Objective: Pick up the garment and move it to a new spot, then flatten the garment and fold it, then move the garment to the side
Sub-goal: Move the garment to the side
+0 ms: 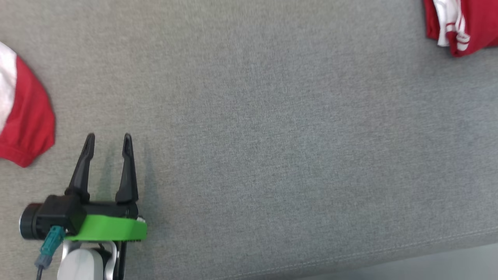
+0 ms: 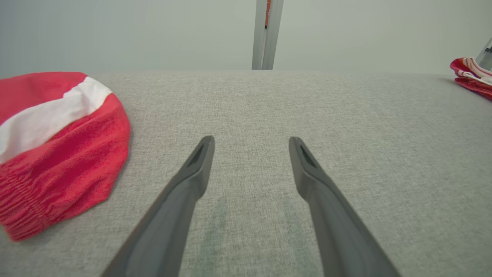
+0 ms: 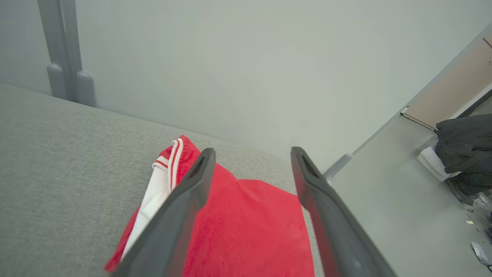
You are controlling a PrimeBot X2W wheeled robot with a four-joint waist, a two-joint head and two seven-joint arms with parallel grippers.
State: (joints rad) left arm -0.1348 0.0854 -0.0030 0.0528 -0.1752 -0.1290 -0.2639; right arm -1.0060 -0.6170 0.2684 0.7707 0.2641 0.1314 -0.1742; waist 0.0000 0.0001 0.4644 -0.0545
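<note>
A red garment with a white band (image 1: 23,112) lies crumpled at the left edge of the grey surface. My left gripper (image 1: 109,137) is open just to its right, low over the cloth-covered top, with nothing between its fingers. In the left wrist view the same garment (image 2: 57,154) sits left of the open left gripper (image 2: 251,141), apart from it. A second red garment with white stripes (image 1: 463,23) lies folded at the far right corner. My right gripper (image 3: 252,152) is open above that folded garment (image 3: 246,227), holding nothing.
The grey fabric surface (image 1: 272,136) spreads wide between the two garments, with its stitched front edge (image 1: 389,252) at the lower right. A metal post (image 2: 267,34) stands behind the far edge. Dark clothing (image 3: 465,146) lies on the floor beyond the right side.
</note>
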